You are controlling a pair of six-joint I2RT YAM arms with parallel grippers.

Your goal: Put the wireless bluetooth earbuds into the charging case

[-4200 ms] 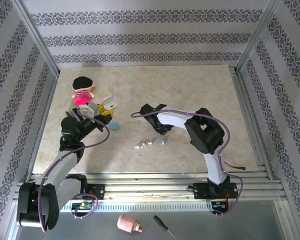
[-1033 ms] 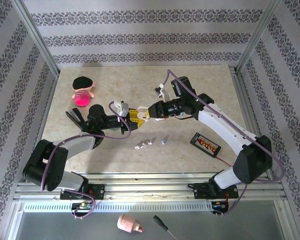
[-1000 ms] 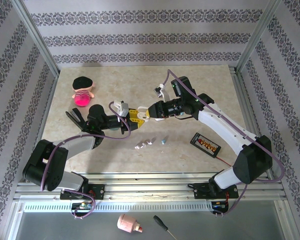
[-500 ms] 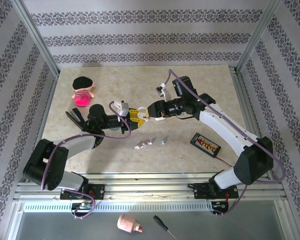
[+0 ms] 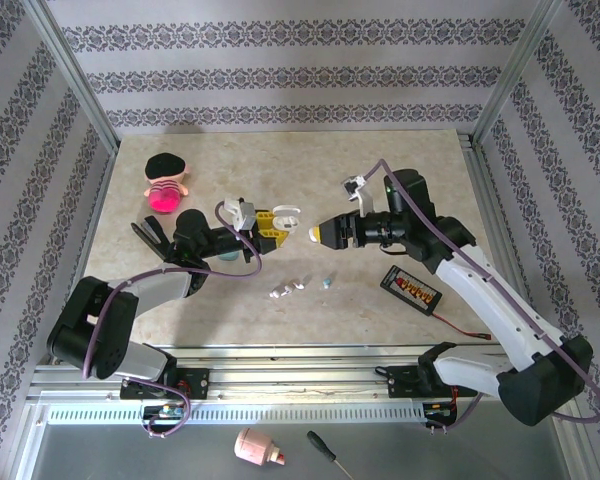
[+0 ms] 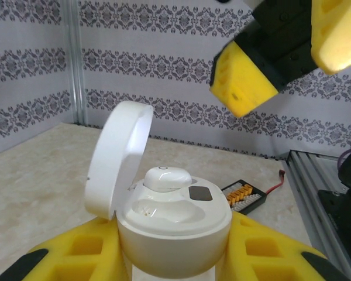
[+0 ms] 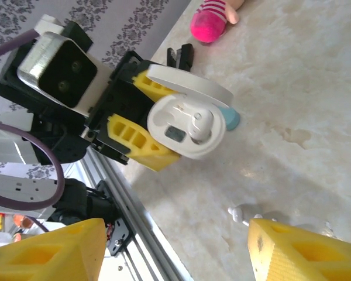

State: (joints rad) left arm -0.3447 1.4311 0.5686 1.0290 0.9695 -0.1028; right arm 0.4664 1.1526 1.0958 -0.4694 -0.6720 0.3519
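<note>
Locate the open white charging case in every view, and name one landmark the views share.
Top external: charging case left of centre, at the tip of the left arm.
Left wrist: bottom centre, lid flipped up to the left.
Right wrist: just above centre, lid swung open toward the top.
Shared landmark: the left gripper's yellow fingers, clamped on either side of the case.

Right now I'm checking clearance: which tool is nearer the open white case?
Left. The left tool is shut on the open white case; the right tool hangs open a short way to its right, not touching it.
</note>
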